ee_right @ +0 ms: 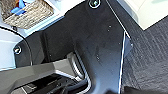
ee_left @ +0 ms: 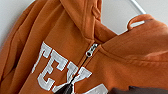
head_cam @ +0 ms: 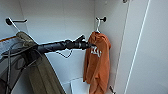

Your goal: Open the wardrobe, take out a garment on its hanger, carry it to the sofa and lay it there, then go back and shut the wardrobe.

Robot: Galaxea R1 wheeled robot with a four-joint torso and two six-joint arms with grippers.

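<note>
The wardrobe (head_cam: 62,17) stands open, its white interior in front of me. The garment (head_cam: 97,60), an orange hooded sweatshirt with white chest letters, hangs on its white hanger (head_cam: 98,25), which is hooked over a black peg on the wardrobe's right wall. My left arm reaches across from the left, and my left gripper (head_cam: 90,46) is at the sweatshirt's chest, just below the hanger. Up close, the garment (ee_left: 75,37) shows its zipper pull (ee_left: 91,50) and letters. The left gripper (ee_left: 100,90) looks open, with a dark fingertip (ee_left: 66,88) against the cloth.
An olive-green garment (head_cam: 40,72) hangs from another hook on the left, right under my left arm. The open wardrobe door (head_cam: 147,50) stands at the right. A woven basket (ee_right: 27,11) and dark carpet (ee_right: 150,57) lie beside the robot's base.
</note>
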